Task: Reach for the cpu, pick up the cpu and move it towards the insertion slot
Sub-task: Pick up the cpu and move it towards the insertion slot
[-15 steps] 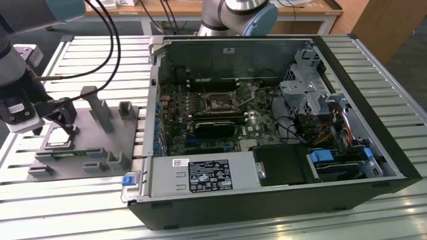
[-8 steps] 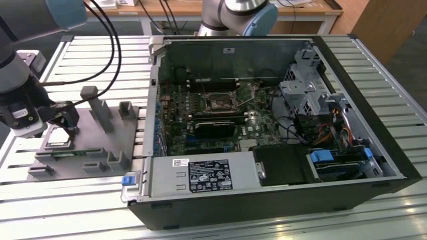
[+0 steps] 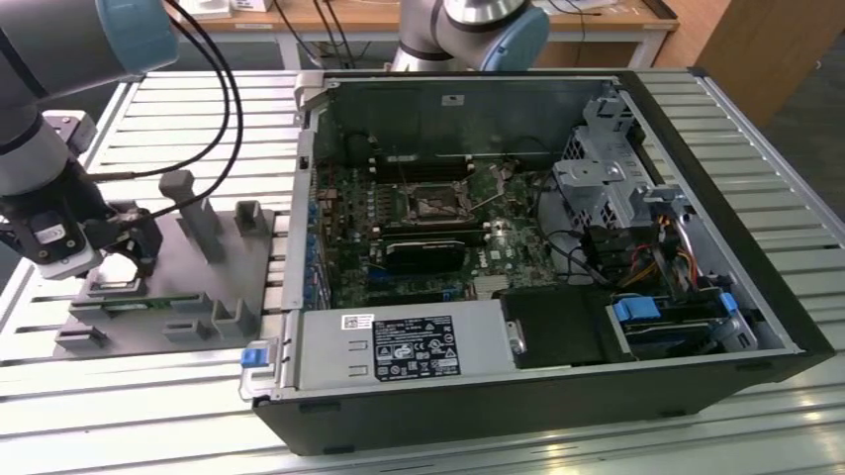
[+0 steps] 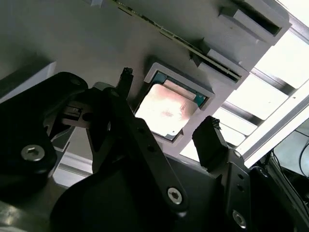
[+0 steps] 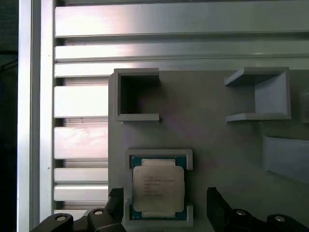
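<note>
The cpu (image 5: 158, 186) is a flat square chip with a silvery top, lying in a framed recess of the grey plastic tray (image 5: 212, 130). In both wrist views my gripper (image 5: 165, 197) is open, with one black finger on each side of the cpu (image 4: 166, 111) and a gap to the chip on both sides. The fingertips (image 4: 126, 73) stand just above the tray. In the exterior view the gripper (image 3: 117, 269) hangs over the tray (image 3: 172, 322) at the exterior view's left. The insertion slot (image 3: 433, 203) is a dark square socket on the motherboard inside the open computer case.
Upright grey posts (image 3: 198, 213) rise from the tray beside my gripper. The open case (image 3: 739, 287) holds a black finned block (image 3: 422, 254), a power supply (image 3: 396, 348) and drive cages (image 3: 601, 183). A second arm (image 3: 476, 30) stands behind. All rests on a slatted metal table (image 3: 133, 396).
</note>
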You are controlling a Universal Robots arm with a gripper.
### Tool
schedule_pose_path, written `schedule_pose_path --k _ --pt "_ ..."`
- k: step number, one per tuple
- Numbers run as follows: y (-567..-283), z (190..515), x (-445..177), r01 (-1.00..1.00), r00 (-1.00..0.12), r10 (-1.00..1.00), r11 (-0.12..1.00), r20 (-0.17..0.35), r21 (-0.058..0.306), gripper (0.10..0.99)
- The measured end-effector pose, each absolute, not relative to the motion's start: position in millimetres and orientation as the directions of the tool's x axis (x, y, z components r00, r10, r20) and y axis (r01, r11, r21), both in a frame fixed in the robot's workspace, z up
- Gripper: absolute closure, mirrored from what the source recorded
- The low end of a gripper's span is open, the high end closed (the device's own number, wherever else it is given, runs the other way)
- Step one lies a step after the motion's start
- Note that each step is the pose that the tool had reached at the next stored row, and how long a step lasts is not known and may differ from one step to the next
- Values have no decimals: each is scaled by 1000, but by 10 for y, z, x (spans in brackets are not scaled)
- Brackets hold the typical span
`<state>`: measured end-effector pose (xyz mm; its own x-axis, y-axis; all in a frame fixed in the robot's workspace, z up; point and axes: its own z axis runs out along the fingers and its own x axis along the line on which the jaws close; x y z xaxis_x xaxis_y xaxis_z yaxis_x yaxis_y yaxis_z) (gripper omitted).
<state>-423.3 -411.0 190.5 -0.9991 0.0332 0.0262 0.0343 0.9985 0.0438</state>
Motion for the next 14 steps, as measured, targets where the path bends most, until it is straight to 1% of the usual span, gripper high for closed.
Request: schedule_pose_path --k 12,14 --pt "-4053 1785 -4235 34 -999 33 998 26 45 310" --pt "-4052 1784 -4235 34 -999 33 998 26 45 325"
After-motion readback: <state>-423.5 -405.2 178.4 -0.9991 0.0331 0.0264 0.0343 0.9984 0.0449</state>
